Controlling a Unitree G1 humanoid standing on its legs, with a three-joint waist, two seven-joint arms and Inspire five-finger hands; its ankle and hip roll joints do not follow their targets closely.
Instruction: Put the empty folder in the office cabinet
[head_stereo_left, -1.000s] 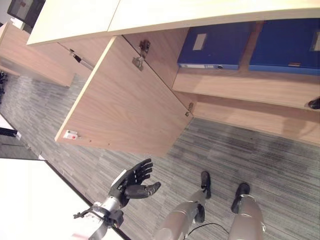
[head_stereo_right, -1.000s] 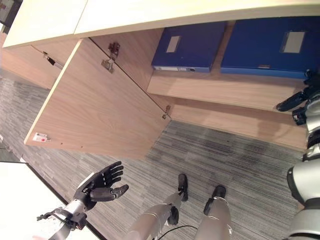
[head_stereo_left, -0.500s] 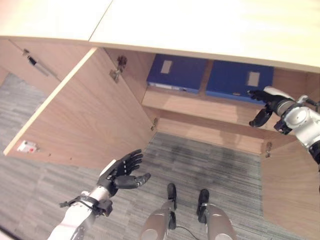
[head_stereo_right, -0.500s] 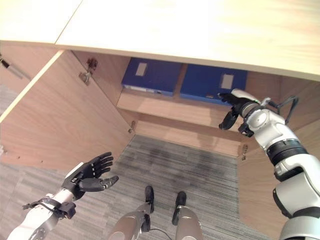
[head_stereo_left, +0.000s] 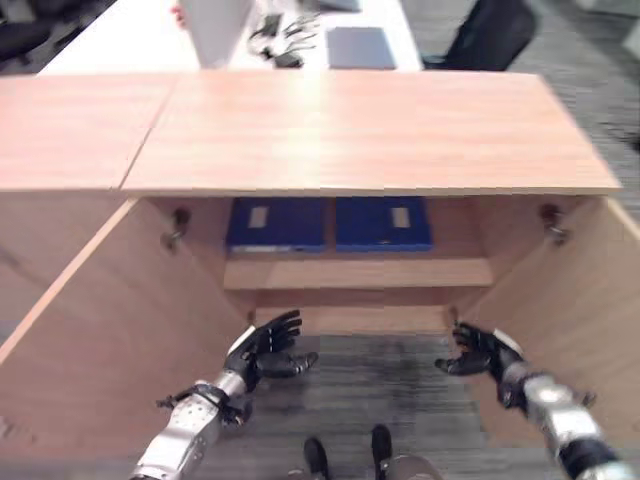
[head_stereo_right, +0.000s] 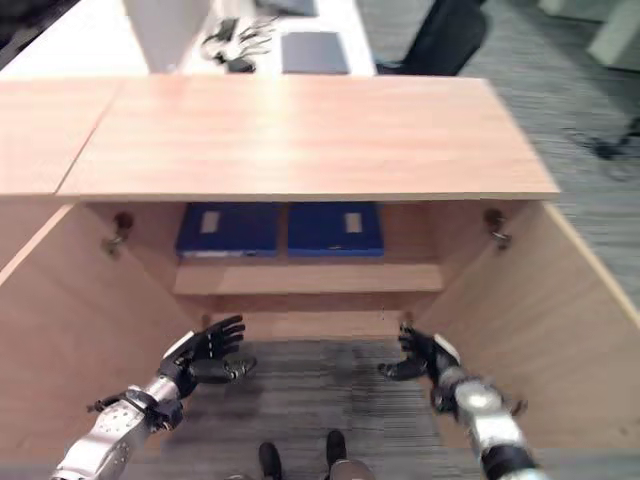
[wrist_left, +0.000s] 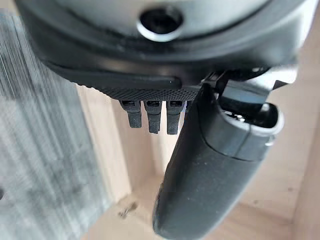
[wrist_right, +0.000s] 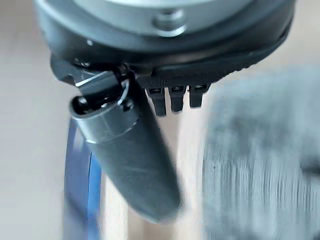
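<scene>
Two blue folders lie flat side by side on the upper shelf of the open office cabinet (head_stereo_left: 356, 272), one on the left (head_stereo_left: 276, 222) and one on the right (head_stereo_left: 383, 222). My left hand (head_stereo_left: 263, 349) hovers low before the cabinet's left half, open and empty. My right hand (head_stereo_left: 479, 352) hovers low before the right half, also open and empty. In each wrist view the fingers (wrist_left: 153, 116) reach straight out beside the thumb (wrist_right: 127, 160) with nothing in them. A blue folder edge (wrist_right: 80, 185) shows past my right thumb.
Both cabinet doors stand wide open, the left door (head_stereo_left: 110, 330) and the right door (head_stereo_left: 575, 300) flanking my hands. Grey carpet (head_stereo_left: 375, 375) lies between them. Beyond the cabinet top (head_stereo_left: 340, 130) stand a white desk (head_stereo_left: 150, 35) with small items and a dark office chair (head_stereo_left: 490, 35).
The camera has swung round to face the cabinet squarely. My right hand has drawn back from the right blue folder on the shelf and risen. My left hand stays open.
</scene>
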